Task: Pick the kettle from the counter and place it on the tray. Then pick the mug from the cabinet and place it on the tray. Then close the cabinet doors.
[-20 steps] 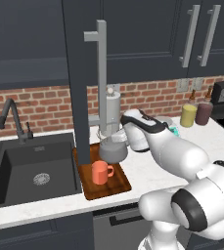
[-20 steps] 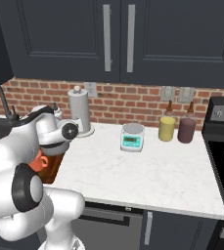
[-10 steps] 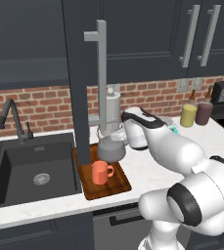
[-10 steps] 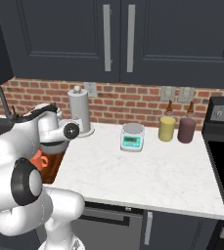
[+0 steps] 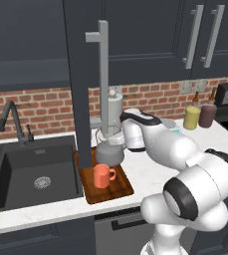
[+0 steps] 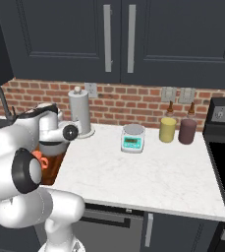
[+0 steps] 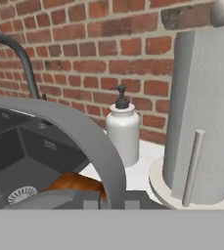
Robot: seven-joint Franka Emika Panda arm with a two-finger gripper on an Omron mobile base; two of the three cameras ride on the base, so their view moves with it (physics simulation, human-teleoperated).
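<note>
The grey kettle hangs from my gripper over the back of the brown wooden tray, by the white counter. Its arched handle curves close in front of the hand camera. My gripper is shut on that handle, whose end runs down between the dark fingertips; the same gripper sits just above the kettle body. The orange-red mug stands on the tray in front of the kettle. One cabinet door stands open, edge toward me, over the tray's left side.
A paper-towel roll and a white soap dispenser stand right behind the kettle. The black sink and faucet lie left of the tray. A scale, a yellow tumbler and a maroon tumbler stand further right.
The arm has shifted to the left. The kettle has moved left with the gripper; the mug and the open door stay where they were.
</note>
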